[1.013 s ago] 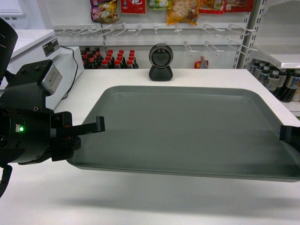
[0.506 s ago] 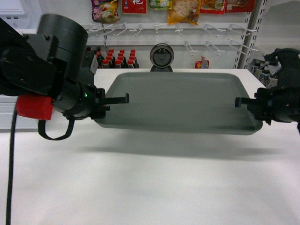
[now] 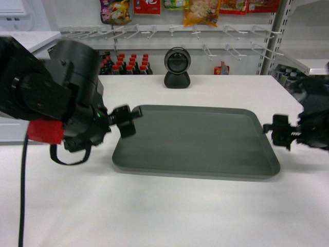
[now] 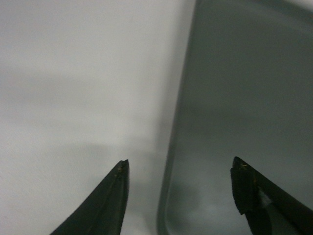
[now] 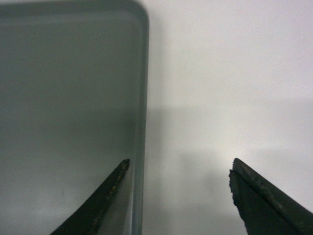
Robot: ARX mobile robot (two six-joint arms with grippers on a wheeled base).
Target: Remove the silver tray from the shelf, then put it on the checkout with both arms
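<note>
On the broad white checkout countertop (image 3: pixel 169 206) the flat grey-green silver tray (image 3: pixel 195 141) lies level, in front of the black round scanner (image 3: pixel 177 67) on its stand. My left gripper (image 3: pixel 125 119) sits at the tray's left edge, fingers spread wide with the rim running between them and touching neither. My right gripper (image 3: pixel 275 131) sits at the tray's right edge, also spread, one finger over the tray, the other over the bare countertop. Neither grips anything.
</note>
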